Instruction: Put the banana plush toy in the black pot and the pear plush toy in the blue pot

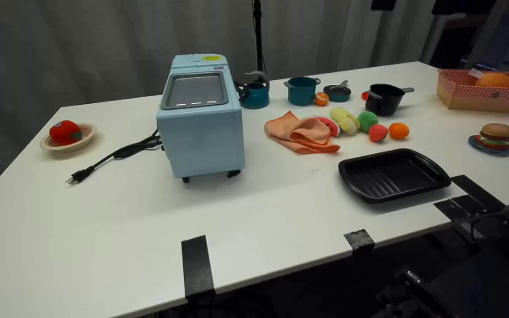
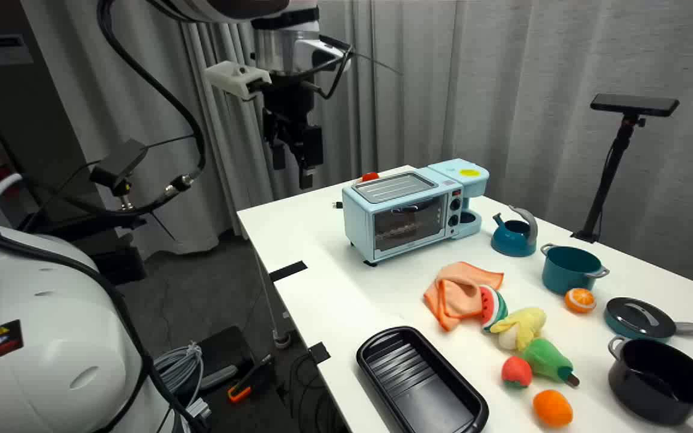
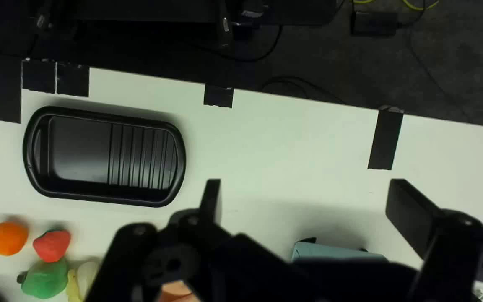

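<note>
The banana plush toy [image 1: 345, 121] is yellow with a pale inside and lies on the table beside the pear plush toy [image 1: 367, 120]. The pear is green with a brown stem; both show in an exterior view, banana [image 2: 523, 328] and pear [image 2: 544, 358]. In the wrist view the pear [image 3: 46, 280] and part of the banana [image 3: 85, 274] are at lower left. The black pot [image 1: 383, 100] stands behind them, also here [image 2: 653, 385]. The blue pot [image 1: 301, 92] is teal with two grey handles, also here [image 2: 570, 269]. My gripper [image 2: 292, 171] is open and empty, high above the table, also here [image 3: 305, 186].
A light-blue toaster oven [image 1: 201, 137] stands below and near the gripper. A black grill pan [image 3: 103, 156], orange cloth [image 1: 301, 132], watermelon slice [image 2: 491, 307], strawberry [image 2: 515, 371] and oranges [image 2: 552, 408] lie around. A kettle [image 2: 514, 237], lidded pan [image 2: 638, 319], burger [image 1: 496, 136] and basket [image 1: 486, 99] stand farther off.
</note>
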`<state>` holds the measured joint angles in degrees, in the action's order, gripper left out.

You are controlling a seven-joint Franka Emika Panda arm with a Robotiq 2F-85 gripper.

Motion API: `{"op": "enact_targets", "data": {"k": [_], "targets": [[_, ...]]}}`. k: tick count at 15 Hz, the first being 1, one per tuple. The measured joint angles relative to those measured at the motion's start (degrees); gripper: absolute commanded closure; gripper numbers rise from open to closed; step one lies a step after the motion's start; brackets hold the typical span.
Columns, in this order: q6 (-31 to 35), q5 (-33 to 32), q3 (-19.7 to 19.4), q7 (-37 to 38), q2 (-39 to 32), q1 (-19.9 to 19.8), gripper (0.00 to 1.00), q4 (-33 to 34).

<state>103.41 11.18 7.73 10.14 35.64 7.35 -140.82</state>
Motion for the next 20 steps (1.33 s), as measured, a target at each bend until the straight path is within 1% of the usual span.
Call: {"op": "enact_targets", "data": {"k": [12, 16, 20], "targets": [[0.0, 0.0, 0.0, 0.0, -0.4, -0.2, 0.0, 0.0], [0.2, -1.5, -0.9, -0.1, -2.1, -1.7, 0.0, 1.3], [1.2, -6.0, -3.3, -0.6, -6.6, -4.9, 0.0, 5.4]]}}
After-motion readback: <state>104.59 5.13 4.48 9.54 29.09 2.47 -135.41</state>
